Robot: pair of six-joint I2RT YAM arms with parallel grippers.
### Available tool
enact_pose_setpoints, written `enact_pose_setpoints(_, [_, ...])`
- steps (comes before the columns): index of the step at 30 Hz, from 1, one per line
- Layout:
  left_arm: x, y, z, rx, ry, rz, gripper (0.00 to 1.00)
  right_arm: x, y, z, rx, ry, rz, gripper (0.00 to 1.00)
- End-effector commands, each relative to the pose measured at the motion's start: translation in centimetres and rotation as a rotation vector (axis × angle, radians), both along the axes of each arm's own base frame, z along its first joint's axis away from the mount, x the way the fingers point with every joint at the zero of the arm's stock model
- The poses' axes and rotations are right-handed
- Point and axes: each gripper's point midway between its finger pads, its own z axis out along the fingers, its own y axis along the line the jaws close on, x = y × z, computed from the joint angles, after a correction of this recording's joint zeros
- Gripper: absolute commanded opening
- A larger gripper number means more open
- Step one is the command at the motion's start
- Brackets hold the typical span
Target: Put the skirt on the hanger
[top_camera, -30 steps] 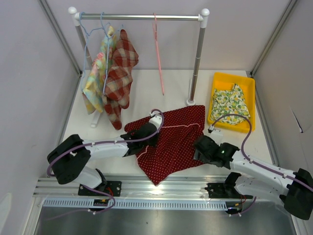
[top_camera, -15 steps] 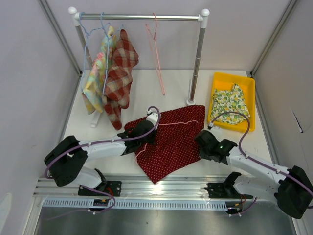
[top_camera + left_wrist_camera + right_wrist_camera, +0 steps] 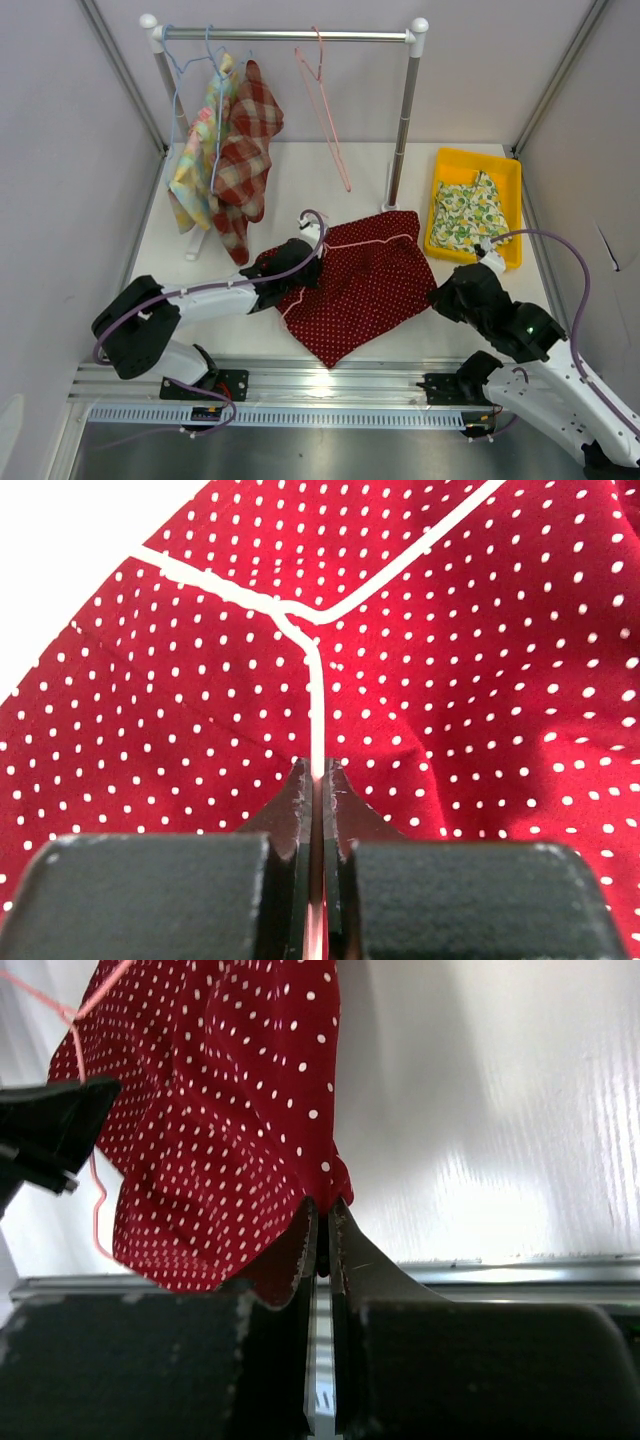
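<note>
The skirt [image 3: 365,285], dark red with white dots, lies spread near the table's front; it also fills the left wrist view [image 3: 480,680]. A thin pink hanger [image 3: 372,241] lies across the skirt. My left gripper [image 3: 305,268] sits over the skirt's left part, shut on the hanger's wire [image 3: 316,680]. My right gripper [image 3: 437,292] is at the skirt's right edge, shut on a fold of the skirt [image 3: 220,1110], which is raised off the table there. A second pink hanger [image 3: 325,90] hangs from the rail.
A clothes rack [image 3: 290,35] stands at the back, with a plaid garment [image 3: 245,140] and a pastel one [image 3: 195,165] on blue hangers at its left; its right post [image 3: 403,120] stands just behind the skirt. A yellow bin [image 3: 512,175] at the right holds a lemon-print cloth [image 3: 470,212].
My right gripper has closed on the skirt's right edge and drawn back to the right, lifting it. The skirt has shifted right. The pink hanger on the rail has swung.
</note>
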Motion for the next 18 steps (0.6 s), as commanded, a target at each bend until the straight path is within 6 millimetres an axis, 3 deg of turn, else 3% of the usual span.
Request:
enact_pose_setpoints(1, [2.6, -1.5, 4.1, -0.114, -0.084, 0.050, 0.00, -1.5, -0.1, 1.1, 0.045, 0.031, 0.013, 0.00])
enact_pose_setpoints(5, [3.9, -2.2, 4.8, -0.127, -0.087, 0.075, 0.00, -2.3, -1.2, 1.7, 0.040, 0.022, -0.008, 0.02])
enact_pose_setpoints(8, [4.5, -2.0, 5.4, -0.154, -0.100, 0.097, 0.00, -2.6, -1.7, 1.0, 0.017, 0.044, -0.018, 0.04])
enact_pose_setpoints(14, [5.1, 0.1, 6.9, -0.216, -0.114, 0.139, 0.00, -2.4, -1.6, -0.7, -0.005, 0.074, -0.031, 0.04])
enact_pose_setpoints(18, [5.5, 1.6, 6.8, -0.235, -0.106, 0.154, 0.00, -2.1, -2.1, -0.8, -0.030, 0.068, -0.049, 0.05])
